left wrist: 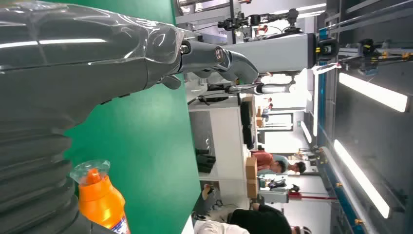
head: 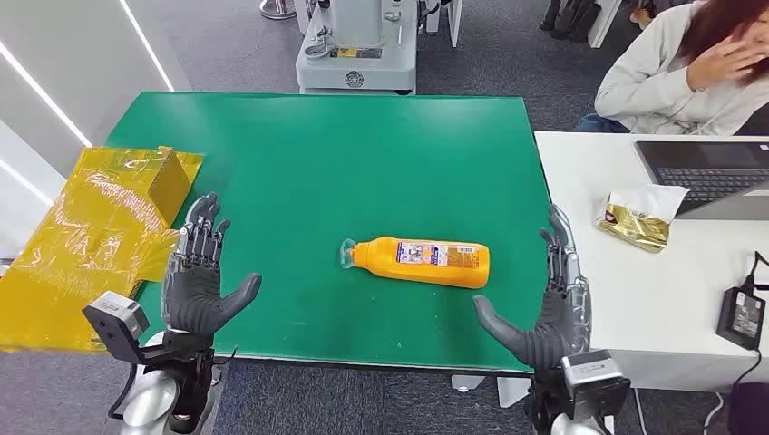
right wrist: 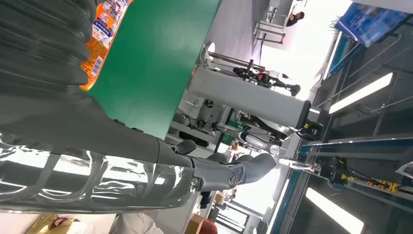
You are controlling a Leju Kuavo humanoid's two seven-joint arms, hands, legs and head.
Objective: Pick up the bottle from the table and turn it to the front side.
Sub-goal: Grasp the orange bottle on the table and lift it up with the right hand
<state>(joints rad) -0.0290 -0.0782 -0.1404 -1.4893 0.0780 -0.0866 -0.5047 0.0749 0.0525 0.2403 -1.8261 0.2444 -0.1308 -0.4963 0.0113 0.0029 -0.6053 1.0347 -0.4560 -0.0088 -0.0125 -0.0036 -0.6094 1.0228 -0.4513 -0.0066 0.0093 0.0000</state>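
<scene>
Bottle (head: 422, 261) lying on table (head: 317, 163), ungrasped. Left hand (head: 198, 276), right hand (head: 544, 304) hovering open, empty. Next: closing on bottle.

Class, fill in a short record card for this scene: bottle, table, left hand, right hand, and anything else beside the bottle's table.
Bottle: orange bottle, lying on its side, cap toward the left hand
Table: green table
Left hand: left hand open, apart from the bottle
Right hand: right hand open, apart from the bottle
Beside: yellow bag; white desk with a laptop
</scene>
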